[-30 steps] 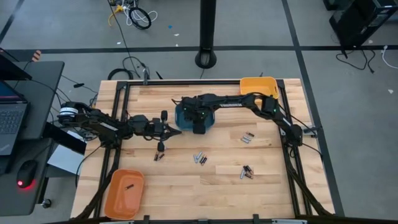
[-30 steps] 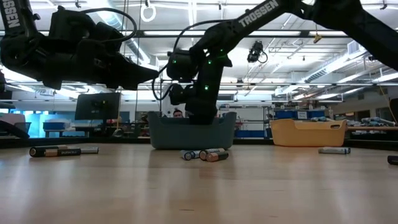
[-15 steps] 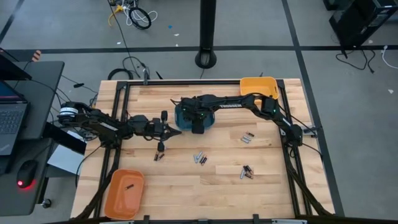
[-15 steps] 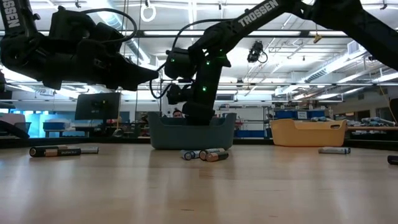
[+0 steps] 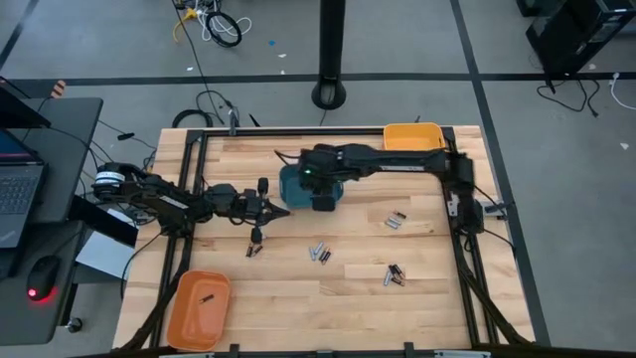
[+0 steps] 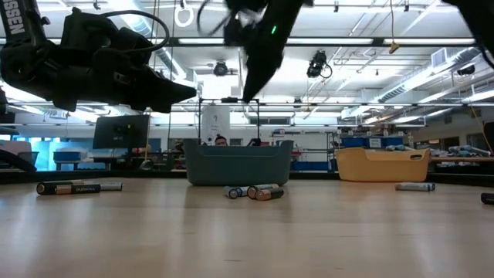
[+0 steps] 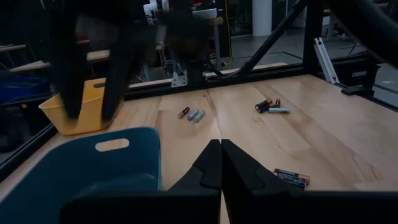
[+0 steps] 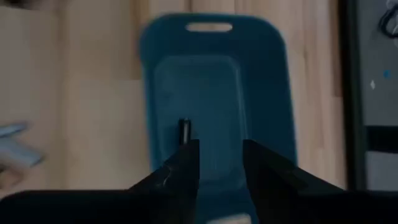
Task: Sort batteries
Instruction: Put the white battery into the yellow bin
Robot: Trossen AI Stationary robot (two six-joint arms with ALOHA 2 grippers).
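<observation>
Overhead, right hand [image 5: 323,202] poised above the blue plastic bin [image 8: 217,93] at upper centre of the frame, fingers parted and holding nothing; one small dark cell [image 8: 185,130] lying on the bin floor. Left hand [image 5: 281,208] clenched empty just left of that bin, over the pale wooden bench [image 5: 298,298]. Remaining small cylindrical batteries [image 5: 319,254] scattered in clusters across the middle and right of the bench, another pair [image 6: 68,188] at low-view left. Orange tray [image 5: 199,306] at lower left with one cell inside; yellow bin [image 5: 414,136] at upper right. Likely hazards: the two arms, close beside the blue bin, clipping each other; round cells rolling from a nudge; sizes confused between bins.
</observation>
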